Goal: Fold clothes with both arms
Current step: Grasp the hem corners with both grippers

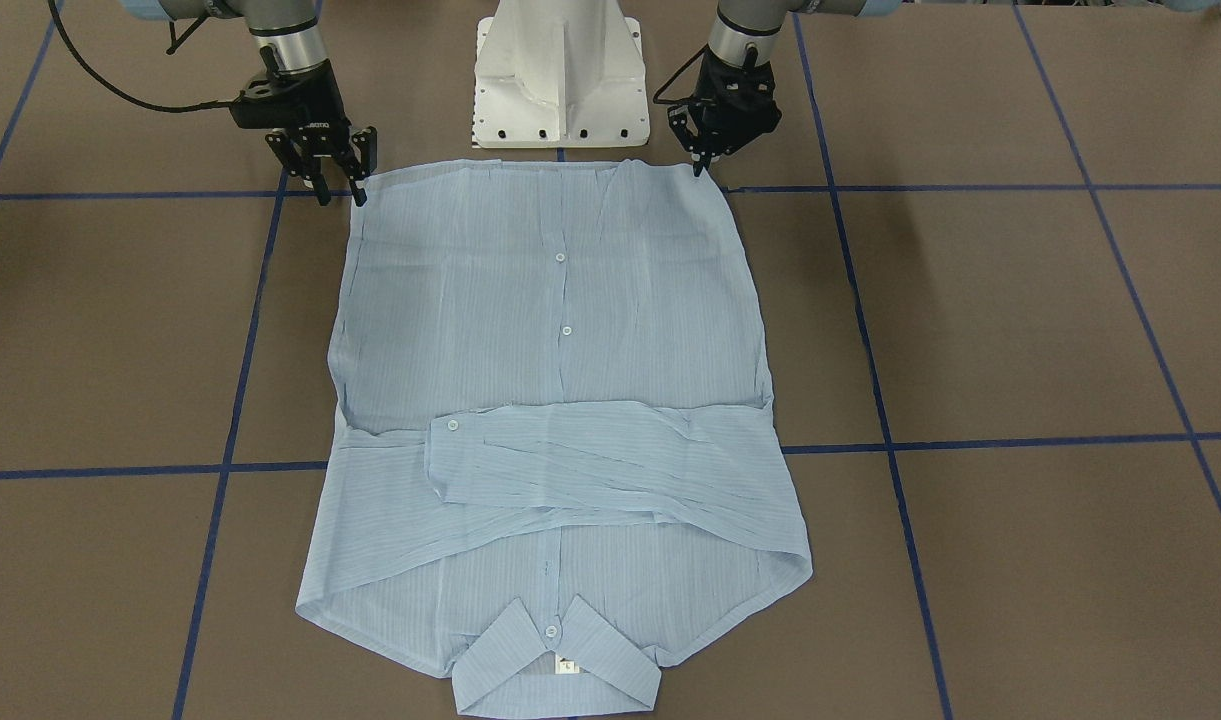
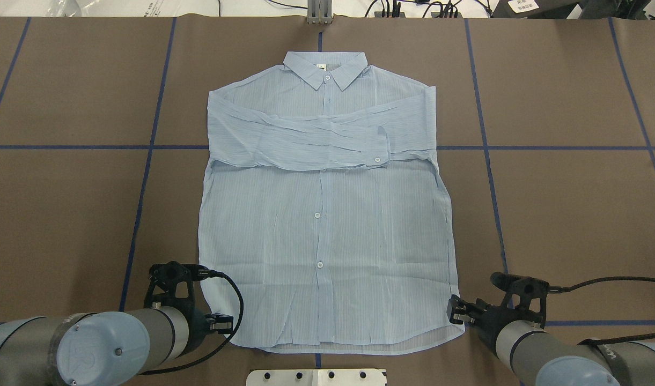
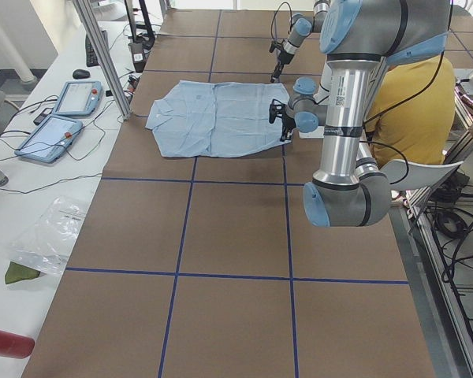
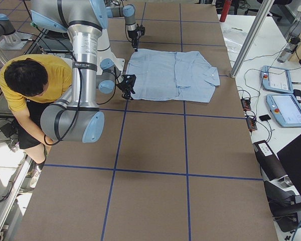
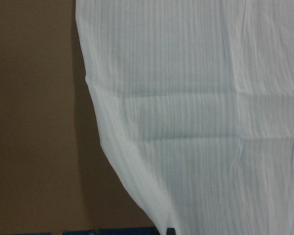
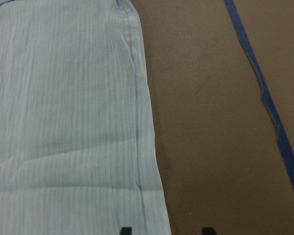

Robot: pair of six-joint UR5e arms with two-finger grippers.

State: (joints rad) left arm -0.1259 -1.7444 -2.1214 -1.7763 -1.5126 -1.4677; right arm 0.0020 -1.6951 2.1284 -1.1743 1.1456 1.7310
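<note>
The light-blue striped shirt [image 1: 560,330] lies flat and buttoned, front up, on the brown table, collar [image 2: 325,68] far from me and both sleeves folded across the chest. My left gripper [image 1: 703,165] sits at the hem's left corner [image 2: 236,335]. Its fingers are closed to a single tip [image 5: 170,230] where the cloth edge ends, so it looks shut on that corner. My right gripper [image 1: 338,188] is open at the hem's right corner [image 2: 458,329]. In the right wrist view its two fingertips [image 6: 126,230] straddle the shirt's side edge [image 6: 147,161].
The white pedestal base [image 1: 560,80] stands just behind the hem, between the arms. Blue tape lines [image 2: 145,177] cross the table. A person in yellow [image 4: 35,80] sits beside the robot. Tablets [image 3: 63,118] and a metal post [image 3: 102,55] stand past the collar end.
</note>
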